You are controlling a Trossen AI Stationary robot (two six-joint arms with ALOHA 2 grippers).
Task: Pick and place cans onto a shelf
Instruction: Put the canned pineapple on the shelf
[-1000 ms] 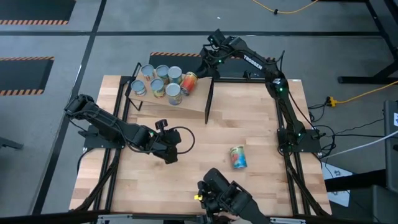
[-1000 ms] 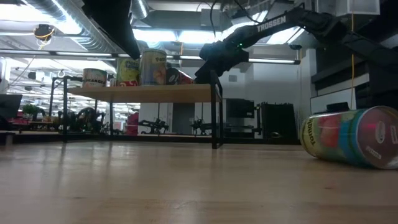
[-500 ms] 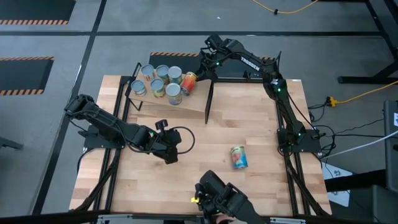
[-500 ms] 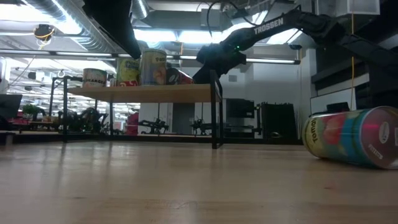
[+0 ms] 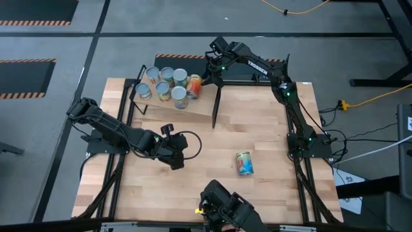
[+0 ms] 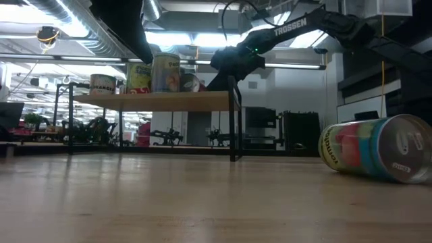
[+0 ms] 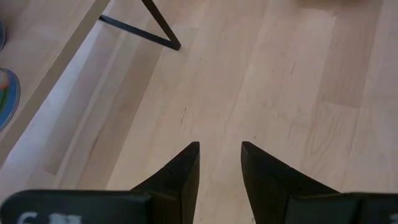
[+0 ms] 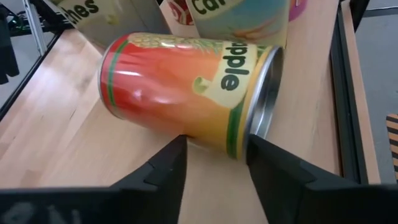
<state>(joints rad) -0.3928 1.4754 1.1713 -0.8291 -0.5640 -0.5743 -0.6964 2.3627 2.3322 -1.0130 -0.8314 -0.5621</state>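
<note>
On the table (image 5: 193,193), our right gripper (image 5: 205,74) has narrowed its spread fingers behind the red can (image 8: 186,93) tipped on the shelf (image 5: 199,106) at twelve o'clock, while the loose can (image 5: 244,162) has rolled slightly.

From above, the right pincer (image 5: 205,76) is too small to tell how its fingers stand. The labels on the cans (image 5: 168,84) on the shelf (image 5: 193,106) can be read in part. The fallen can (image 6: 374,148) runs off the low view's edge.
</note>
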